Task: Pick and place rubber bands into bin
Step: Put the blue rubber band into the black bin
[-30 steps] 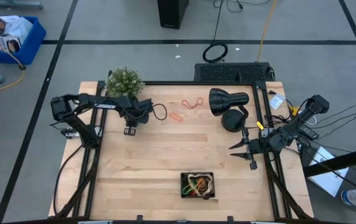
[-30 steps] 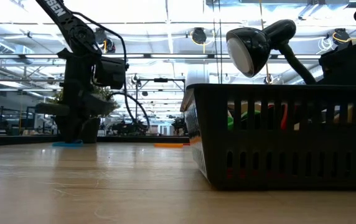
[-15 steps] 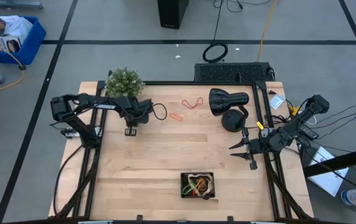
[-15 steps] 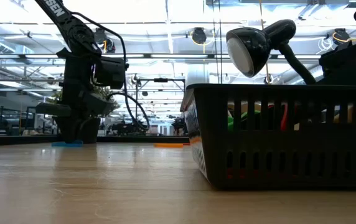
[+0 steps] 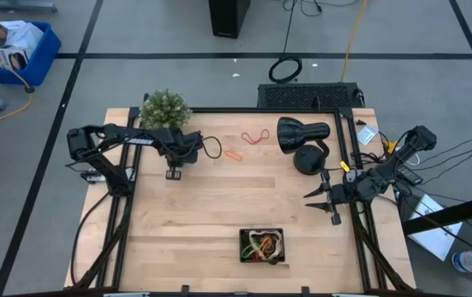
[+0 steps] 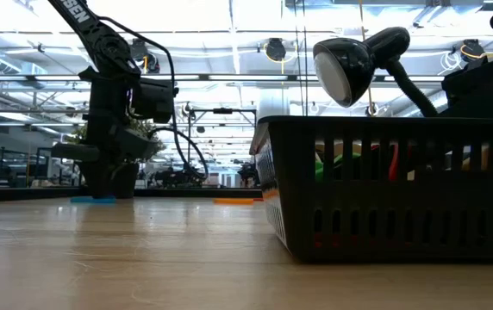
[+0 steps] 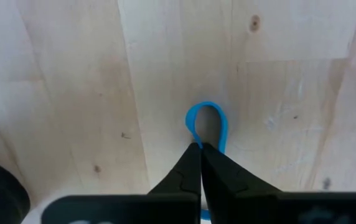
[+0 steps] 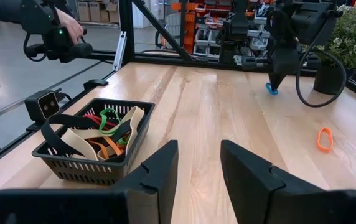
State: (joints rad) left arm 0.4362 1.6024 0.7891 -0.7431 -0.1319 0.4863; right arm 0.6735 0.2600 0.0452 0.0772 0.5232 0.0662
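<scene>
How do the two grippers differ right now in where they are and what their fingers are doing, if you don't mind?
The left gripper is down at the table near the plant, while the right gripper waits at the table's right side. The left gripper's fingers are shut on a blue rubber band; the right gripper's fingers stand apart and hold nothing. The left gripper points down at the wood; the right gripper points across the table toward the left arm's side. Both have dark fingers.

Bright even overhead light, ceiling strip glare in low view, soft shadows, sharp focus
</scene>
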